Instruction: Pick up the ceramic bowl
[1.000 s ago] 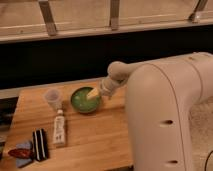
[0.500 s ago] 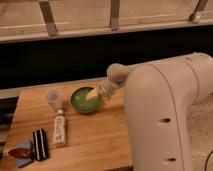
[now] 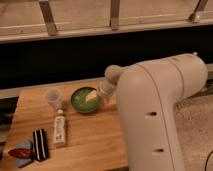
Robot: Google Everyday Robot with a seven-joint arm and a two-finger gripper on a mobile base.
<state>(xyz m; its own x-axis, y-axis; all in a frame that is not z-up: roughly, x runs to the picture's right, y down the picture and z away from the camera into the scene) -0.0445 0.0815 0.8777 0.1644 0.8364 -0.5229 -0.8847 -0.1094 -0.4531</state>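
The ceramic bowl [image 3: 84, 99] is round, shallow and glossy green, and sits on the wooden table [image 3: 95, 140] near its back edge. My gripper [image 3: 93, 97] reaches down over the bowl's right side, with a pale fingertip still above the bowl near the rim. The white arm [image 3: 160, 115] fills the right of the view and hides the bowl's right edge. A small translucent plastic cup [image 3: 53, 98] stands just left of the bowl.
A white tube-shaped bottle [image 3: 59, 128] lies in front of the cup. A black striped packet [image 3: 39, 144] and a red and blue packet [image 3: 21, 152] lie at the front left corner. A dark wall and rail run behind the table.
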